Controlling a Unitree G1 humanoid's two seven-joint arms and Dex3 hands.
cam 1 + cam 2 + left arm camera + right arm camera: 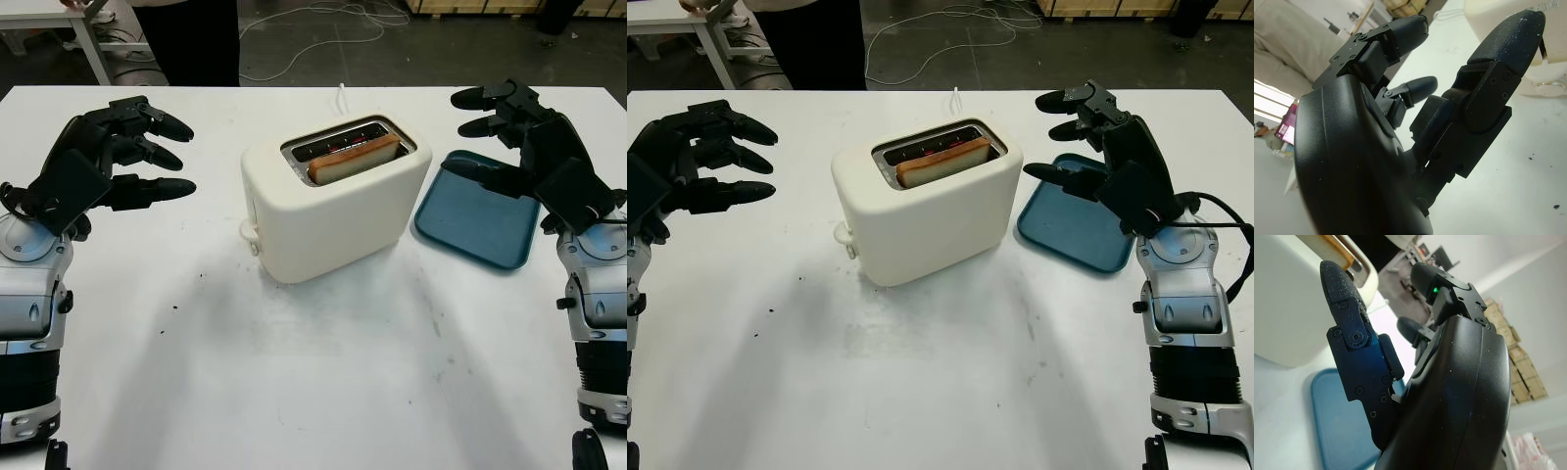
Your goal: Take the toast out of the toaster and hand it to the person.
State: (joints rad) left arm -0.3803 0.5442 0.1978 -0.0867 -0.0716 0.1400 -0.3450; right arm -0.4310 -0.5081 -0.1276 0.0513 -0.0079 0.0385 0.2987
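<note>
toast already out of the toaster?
No, the toast sits in a slot of the toaster, while the left hand and the right hand are open on either side of it.

Toast (355,157) mostly hidden (inside toaster (333,211))

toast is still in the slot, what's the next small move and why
Probably bring the right hand in over the toaster and down toward the toast. The slice stands in the near slot with its top edge above the rim, so it can be pinched. Both hands are open and off to the sides; the left hand is about as far away, so either could go.
</note>
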